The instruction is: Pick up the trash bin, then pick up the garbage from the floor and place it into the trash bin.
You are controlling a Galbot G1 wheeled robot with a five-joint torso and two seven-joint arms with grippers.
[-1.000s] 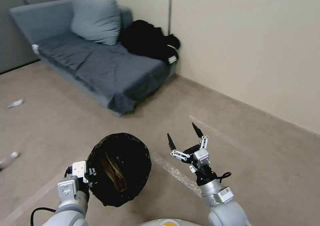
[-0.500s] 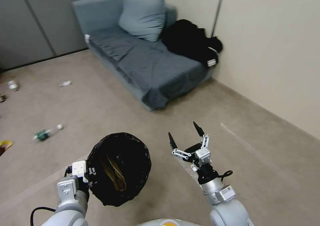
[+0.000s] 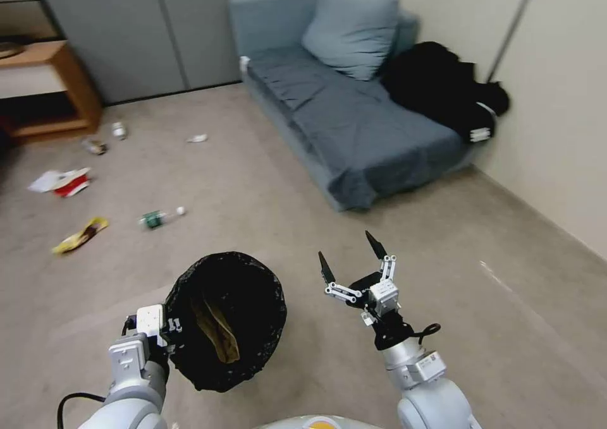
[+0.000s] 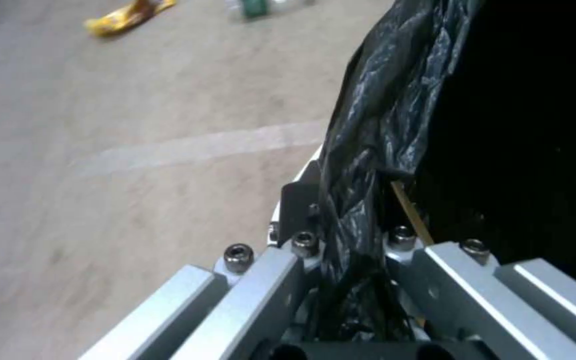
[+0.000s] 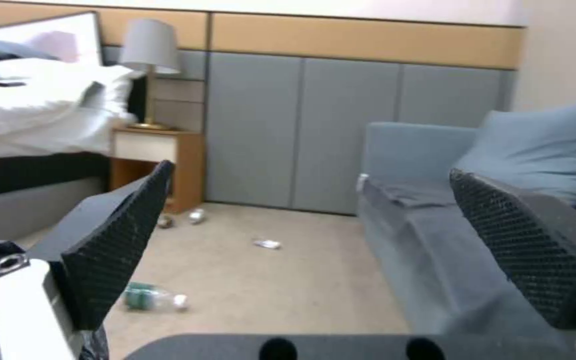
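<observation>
The trash bin (image 3: pixel 253 290), lined with a crinkly black bag, hangs tilted above the floor, a tan paper bag (image 3: pixel 218 333) inside it. My left gripper (image 3: pixel 171 331) is shut on its near rim; the left wrist view has the bag's folded rim (image 4: pixel 368 150) pinched between the fingers (image 4: pixel 281 260). To the bin's right my right gripper (image 3: pixel 351 258) is held up, open, nothing between its pads (image 5: pixel 118 250). Garbage lies on the floor ahead to the left: a clear bottle with a green label (image 3: pixel 158 217) (image 5: pixel 151 297), a yellow wrapper (image 3: pixel 79 235) (image 4: pixel 128 15), a red-and-white carton (image 3: pixel 63 181).
A grey-blue sofa (image 3: pixel 354 113) with a cushion and black clothing (image 3: pixel 442 88) stands against the far right wall. A wooden nightstand (image 3: pixel 50 88) is at far left, with small litter (image 3: pixel 118 129) near it and a white scrap (image 3: pixel 197 138) by the sofa. Open carpet lies between.
The whole head view has swung left, so sofa and wall slid right and the nightstand and more litter came into view. Both arms keep their pose, bin still held.
</observation>
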